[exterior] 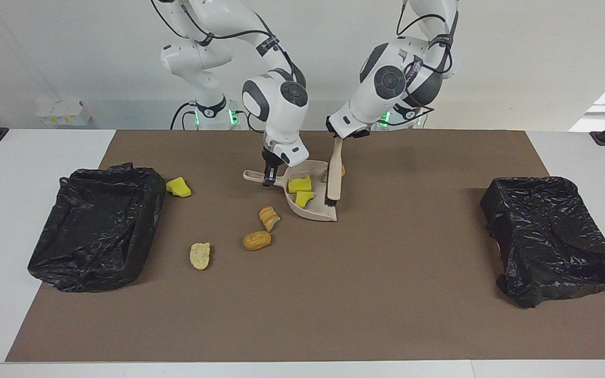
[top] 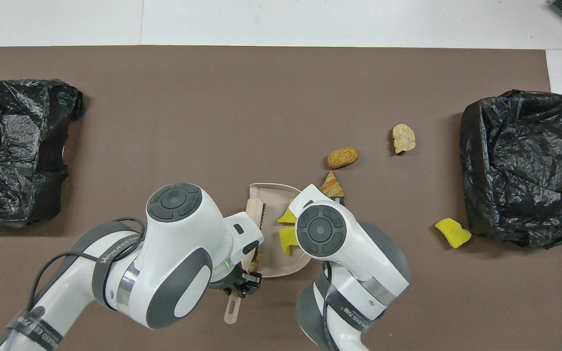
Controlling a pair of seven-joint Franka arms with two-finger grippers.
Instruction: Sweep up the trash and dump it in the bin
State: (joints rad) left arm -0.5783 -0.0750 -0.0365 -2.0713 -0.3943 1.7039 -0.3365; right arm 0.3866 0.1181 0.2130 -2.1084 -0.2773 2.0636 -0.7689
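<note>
Trash is only partly gathered: two yellow sponge chunks (exterior: 300, 185) lie in the dustpan (exterior: 317, 209), and a striped bread lump (exterior: 342, 169) sits at the pan's open edge, half hidden by the brush (exterior: 334, 176). Four pieces lie loose on the brown mat (exterior: 334, 294). A striped lump (exterior: 269, 217) is just beside the pan's wall. A golden lump (exterior: 257, 240) and a pale lump (exterior: 200, 255) lie farther from the robots. A yellow chunk (exterior: 178, 187) is beside the bin (exterior: 55, 262) at the right arm's end.

The right pincer (exterior: 267, 177) pinches the dustpan's handle; the left pincer (exterior: 340, 135) pinches the brush handle, with the bristles down at the pan's mouth.

Likely trouble:
- A hard stroke could shove the pan or twist it in that thin handle grip.
- The light sponge may spring back out over the low lip.
- The bread lump at the edge could roll past the pan's side instead of going in.
- If the pan is lifted tilted toward its mouth, the load would spill short of the bin.
- If the pan slides, it could knock the striped lump away.
</note>
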